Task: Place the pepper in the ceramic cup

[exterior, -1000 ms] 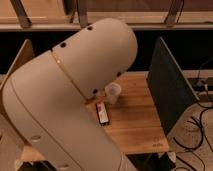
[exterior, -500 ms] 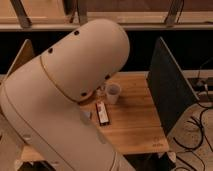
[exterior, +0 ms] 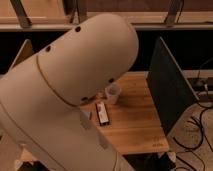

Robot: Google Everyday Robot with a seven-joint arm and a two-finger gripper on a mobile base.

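The ceramic cup (exterior: pixel 113 93), small, whitish and tapered, stands upright on the wooden table (exterior: pixel 135 131) just right of my arm. A flat dark-edged oblong object with a mostly white face lies on the table just in front of the cup. No pepper shows; it is hidden or out of view. My big white arm link (exterior: pixel 75 85) fills the left and middle of the camera view. My gripper is not in view, hidden behind the arm or outside the frame.
A dark upright panel (exterior: pixel 170 90) stands at the table's right edge, and a tan panel (exterior: pixel 22 54) at the left. Cables (exterior: pixel 200 127) lie on the floor to the right. Shelving runs along the back.
My arm link has shifted slightly across the view. The cup and the dark-edged oblong object have stayed where they were.
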